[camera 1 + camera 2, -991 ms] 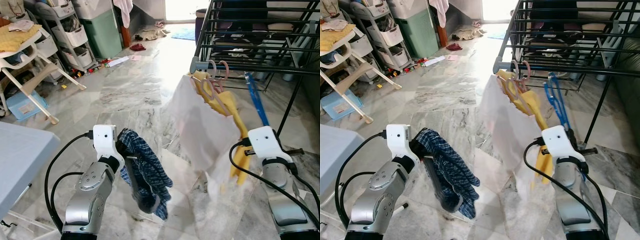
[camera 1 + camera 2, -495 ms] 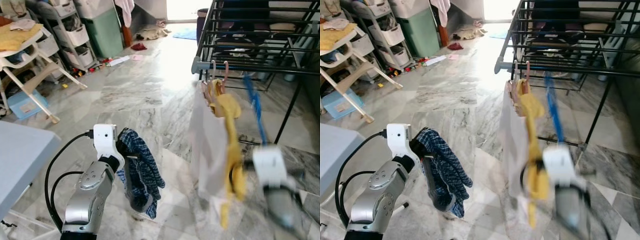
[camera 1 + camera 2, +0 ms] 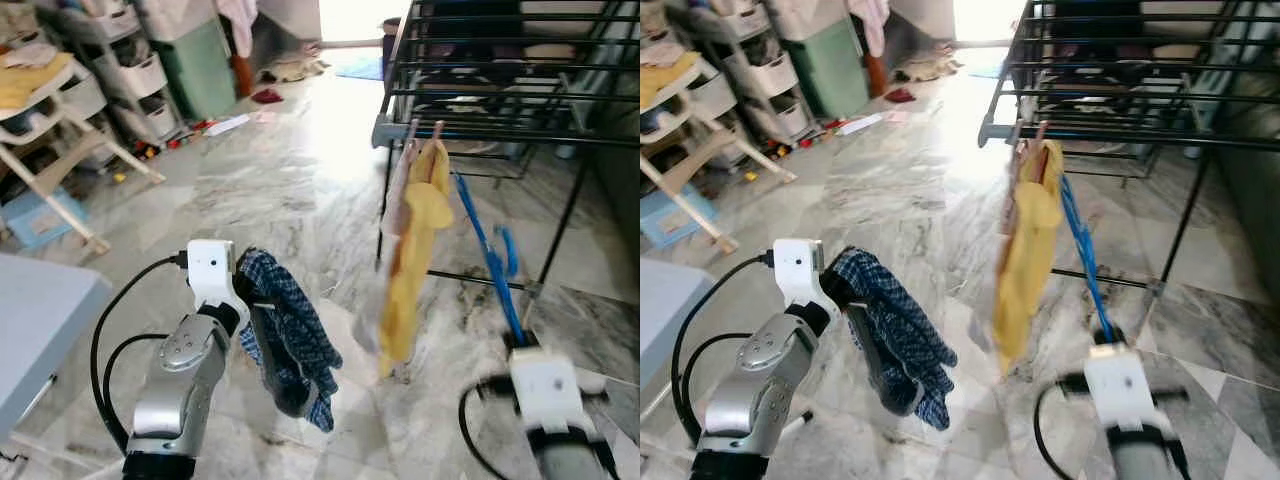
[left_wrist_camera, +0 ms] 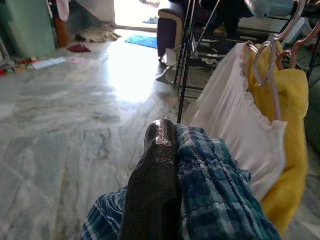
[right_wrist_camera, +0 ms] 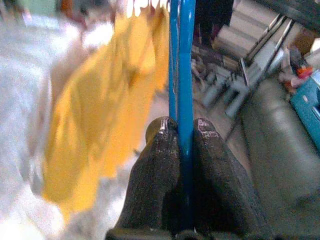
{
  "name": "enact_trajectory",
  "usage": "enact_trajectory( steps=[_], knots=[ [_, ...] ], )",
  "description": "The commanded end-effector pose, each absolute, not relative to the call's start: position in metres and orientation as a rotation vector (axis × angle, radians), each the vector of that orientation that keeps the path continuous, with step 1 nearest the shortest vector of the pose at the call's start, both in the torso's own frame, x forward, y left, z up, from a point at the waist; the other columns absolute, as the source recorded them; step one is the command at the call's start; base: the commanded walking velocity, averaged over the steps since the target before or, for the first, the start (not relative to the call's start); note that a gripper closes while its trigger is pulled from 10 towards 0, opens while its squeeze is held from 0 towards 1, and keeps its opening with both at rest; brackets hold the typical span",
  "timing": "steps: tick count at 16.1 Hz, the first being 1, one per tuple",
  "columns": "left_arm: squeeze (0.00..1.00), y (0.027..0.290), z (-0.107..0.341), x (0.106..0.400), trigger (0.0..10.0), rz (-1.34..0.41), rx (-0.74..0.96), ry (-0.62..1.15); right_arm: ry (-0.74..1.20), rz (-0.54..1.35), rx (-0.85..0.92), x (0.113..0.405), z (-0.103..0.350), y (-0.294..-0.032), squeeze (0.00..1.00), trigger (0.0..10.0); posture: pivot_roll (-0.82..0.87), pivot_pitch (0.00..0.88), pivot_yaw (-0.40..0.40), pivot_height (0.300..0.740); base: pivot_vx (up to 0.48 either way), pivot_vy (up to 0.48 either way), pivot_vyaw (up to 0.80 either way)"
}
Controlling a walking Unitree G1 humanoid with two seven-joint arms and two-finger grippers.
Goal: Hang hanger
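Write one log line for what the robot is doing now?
right gripper: shut on blue hanger | left gripper: holding checked cloth | yellow shirt: hanging on rack

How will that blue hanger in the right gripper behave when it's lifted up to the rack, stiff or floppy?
The blue hanger looks like thin rigid plastic, so it is probably stiff and light. Pinched low by the right gripper, its long upper part may sway. The smooth surface could slip between the fingers.

A yellow garment (image 3: pixel 415 255) hangs from the black drying rack (image 3: pixel 480 75).
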State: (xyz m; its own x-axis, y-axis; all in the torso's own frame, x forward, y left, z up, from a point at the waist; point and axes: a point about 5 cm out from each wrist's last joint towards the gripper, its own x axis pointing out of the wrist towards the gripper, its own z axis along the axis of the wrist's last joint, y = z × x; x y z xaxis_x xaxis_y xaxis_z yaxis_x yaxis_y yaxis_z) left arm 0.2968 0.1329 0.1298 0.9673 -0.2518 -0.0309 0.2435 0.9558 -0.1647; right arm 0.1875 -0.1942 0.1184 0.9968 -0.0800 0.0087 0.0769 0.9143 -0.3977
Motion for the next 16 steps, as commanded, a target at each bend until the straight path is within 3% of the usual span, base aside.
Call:
enact_trajectory(
  steps=[1,3,11,16],
  knots=[
    [0.00,0.140,0.132,0.299,10.0,-0.218,-0.130,0.037,-0.052,-0.038,-0.361,0.191,0.131,-0.184,0.00,10.0,-0.17,0.061,0.139,0.740,0.000,0.000,0.00],
    [0.00,0.143,0.133,0.299,10.0,-0.193,-0.115,0.022,-0.102,-0.009,-0.335,0.214,0.142,-0.174,0.00,10.0,-0.15,0.049,0.130,0.740,0.000,0.000,0.00],
    [0.00,0.156,0.139,0.290,10.0,-0.049,0.006,-0.027,-0.167,0.128,-0.295,0.249,0.155,-0.157,0.00,10.0,-0.09,0.064,0.084,0.740,0.000,0.000,0.80],
    [0.00,0.157,0.135,0.288,10.0,-0.035,0.041,0.010,-0.194,0.182,-0.279,0.269,0.169,-0.163,0.00,10.0,-0.09,0.091,0.078,0.740,0.000,0.000,0.80]
  ],
)
